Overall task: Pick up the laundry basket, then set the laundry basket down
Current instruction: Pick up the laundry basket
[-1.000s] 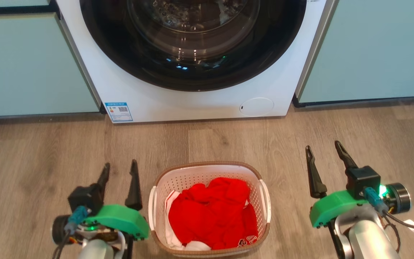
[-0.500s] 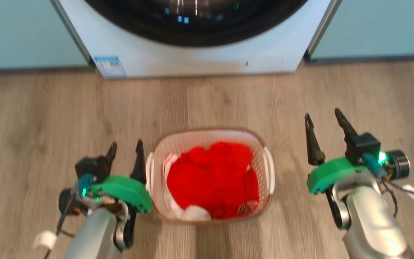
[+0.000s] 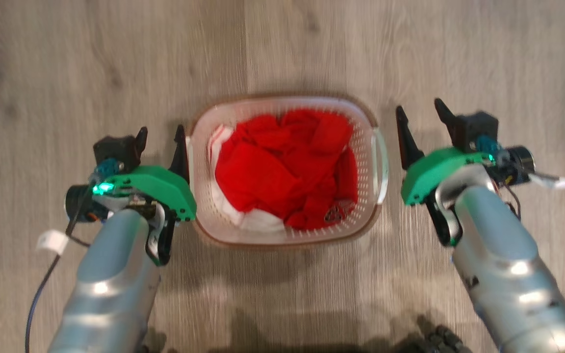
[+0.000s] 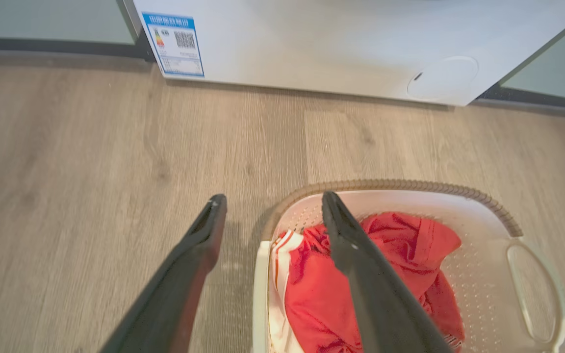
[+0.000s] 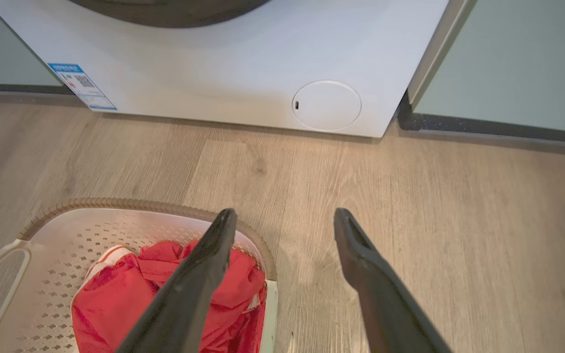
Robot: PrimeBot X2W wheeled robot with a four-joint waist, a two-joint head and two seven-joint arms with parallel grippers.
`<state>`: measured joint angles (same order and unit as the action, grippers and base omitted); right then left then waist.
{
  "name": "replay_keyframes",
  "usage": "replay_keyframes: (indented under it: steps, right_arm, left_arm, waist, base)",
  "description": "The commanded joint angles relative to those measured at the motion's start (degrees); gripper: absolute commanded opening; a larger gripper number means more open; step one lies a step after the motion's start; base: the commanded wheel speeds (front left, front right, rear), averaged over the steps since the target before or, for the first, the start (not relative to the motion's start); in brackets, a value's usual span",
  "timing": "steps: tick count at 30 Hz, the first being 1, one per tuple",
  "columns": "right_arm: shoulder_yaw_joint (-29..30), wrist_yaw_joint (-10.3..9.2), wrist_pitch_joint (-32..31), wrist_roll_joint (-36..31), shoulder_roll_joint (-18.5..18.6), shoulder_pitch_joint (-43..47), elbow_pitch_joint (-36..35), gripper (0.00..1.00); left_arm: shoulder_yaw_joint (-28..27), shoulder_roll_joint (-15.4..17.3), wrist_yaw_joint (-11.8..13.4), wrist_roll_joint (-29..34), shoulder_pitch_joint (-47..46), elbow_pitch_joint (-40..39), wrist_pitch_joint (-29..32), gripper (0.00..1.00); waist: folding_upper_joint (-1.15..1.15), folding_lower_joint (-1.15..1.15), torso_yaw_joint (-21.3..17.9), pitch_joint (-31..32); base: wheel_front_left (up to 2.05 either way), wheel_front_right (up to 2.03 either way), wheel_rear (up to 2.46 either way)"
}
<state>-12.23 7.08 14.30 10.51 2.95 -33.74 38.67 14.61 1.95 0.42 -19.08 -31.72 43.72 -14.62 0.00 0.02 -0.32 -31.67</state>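
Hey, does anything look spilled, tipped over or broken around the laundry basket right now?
Nothing stands out. The laundry basket sits upright on the wooden floor, red and white clothes all inside its rim. The left gripper and right gripper flank it, both open.

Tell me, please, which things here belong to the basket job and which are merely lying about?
Part of the job: laundry basket; left gripper, open; right gripper, open.
Just there: red clothes in the basket; washing machine; label sticker; wood floor.
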Motion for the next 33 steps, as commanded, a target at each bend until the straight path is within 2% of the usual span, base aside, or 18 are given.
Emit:
replay_keyframes:
  steps: [1,4,7,15,21,33]
  right_arm:
    - [-2.15,0.41,0.70,1.53,-0.07,-1.61,0.90,1.00]
    - [-6.44,0.41,-0.95,6.69,-0.07,-6.11,8.73,1.00]
    - [-9.12,0.41,-2.52,9.65,-0.07,-8.74,13.47,1.00]
    - [-16.11,0.41,-5.31,16.98,-0.07,-12.24,20.22,1.00]
    - [-20.91,0.41,-8.12,21.69,-0.07,-13.69,22.10,1.00]
    - [-25.14,0.41,-10.43,24.56,-0.07,-17.87,26.93,1.00]
  left_arm:
    - [-1.15,0.93,-0.63,0.04,-1.18,1.09,-0.38,1.00]
    - [-0.47,0.93,-2.24,-0.66,-5.16,9.05,-0.38,1.00]
    - [0.15,0.93,-3.65,-1.65,-7.70,14.16,-0.38,1.00]
    - [5.16,0.93,-6.56,-3.22,-13.25,25.26,-0.24,1.00]
    - [8.00,0.93,-7.26,-3.96,-15.84,28.36,2.35,1.00]
    - [11.19,0.93,-7.62,-3.44,-19.41,29.91,6.86,1.00]
  waist:
    - [0.00,-0.02,-0.13,-5.14]
    - [0.00,-0.02,-0.14,-8.06]
    - [0.00,-0.02,-0.06,-9.76]
    - [0.00,-0.02,0.29,-12.35]
    - [0.00,-0.02,0.12,-13.72]
    - [0.00,-0.02,0.48,-16.93]
  base:
    - [0.00,0.00,0.00]
    - [0.00,0.00,0.00]
    - [0.00,0.00,0.00]
    - [0.00,0.00,0.00]
    - [0.00,0.00,0.00]
    - [0.00,0.00,0.00]
